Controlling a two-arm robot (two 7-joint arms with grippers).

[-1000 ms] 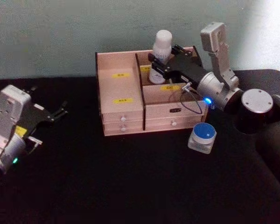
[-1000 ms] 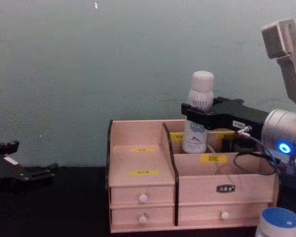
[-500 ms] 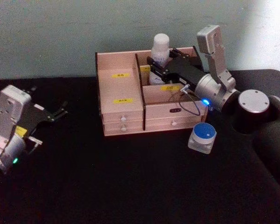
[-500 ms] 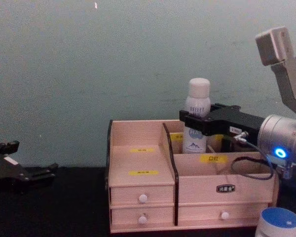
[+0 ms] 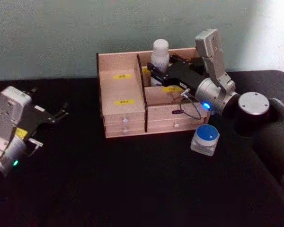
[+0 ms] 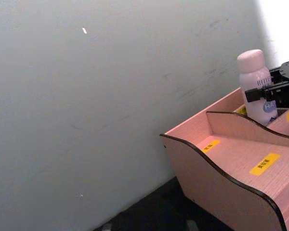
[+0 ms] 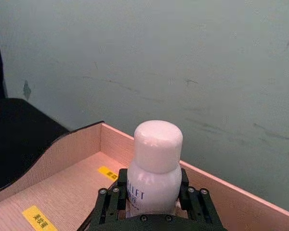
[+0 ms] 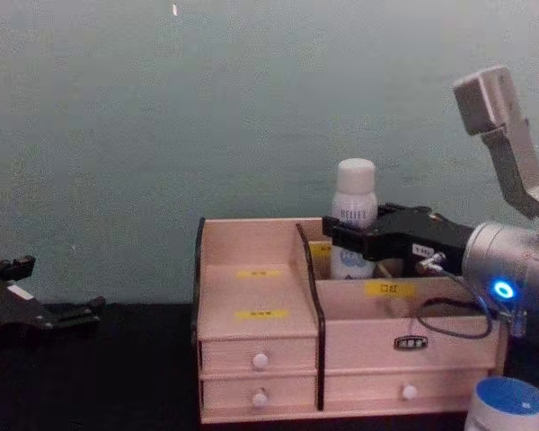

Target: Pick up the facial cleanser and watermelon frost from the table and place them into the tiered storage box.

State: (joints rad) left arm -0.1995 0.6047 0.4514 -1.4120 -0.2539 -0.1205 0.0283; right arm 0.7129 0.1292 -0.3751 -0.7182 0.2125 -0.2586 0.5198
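black right gripper [image 5: 155, 71] on silver arm [image 5: 213, 90], blue light [image 5: 206, 105]

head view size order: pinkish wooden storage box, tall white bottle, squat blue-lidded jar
1. light pinkish wooden tiered storage box, clearly largest.
2=. tall white facial cleanser bottle and squat blue-lidded watermelon frost jar: unsure; right gripper hides part of the bottle, jar sits nearer.

A black table [image 5: 132, 189] spreads across the lower part of the head view, matte and dark from the left edge to the right. Behind it a grey-green wall [image 5: 52, 33] runs along the top of the frame and is brighter toward the upper right corner. In the chest view a small white speck [image 8: 174, 10] sits on the wall near the top, left of centre. Faint scuffs [image 7: 111, 82] streak the wall in the right wrist view.
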